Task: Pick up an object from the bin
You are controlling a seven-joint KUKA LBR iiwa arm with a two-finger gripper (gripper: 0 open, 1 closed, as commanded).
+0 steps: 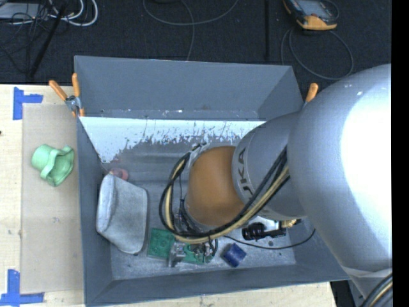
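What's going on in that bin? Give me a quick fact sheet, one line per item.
bin: grey metal, a few loose things on its floor
arm: enters from the right, orange wrist cover low inside the bin
below the cover: green board, partly hidden
left: grey pad
right of board: blue piece, black piece

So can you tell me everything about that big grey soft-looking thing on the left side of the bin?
The big grey soft-looking thing lies on the floor of the grey metal bin, beside its left wall. It looks like speckled felt, with rounded corners and a paler, thicker rim along its left edge. Its lower right corner reaches the green circuit board; I cannot tell if they touch.
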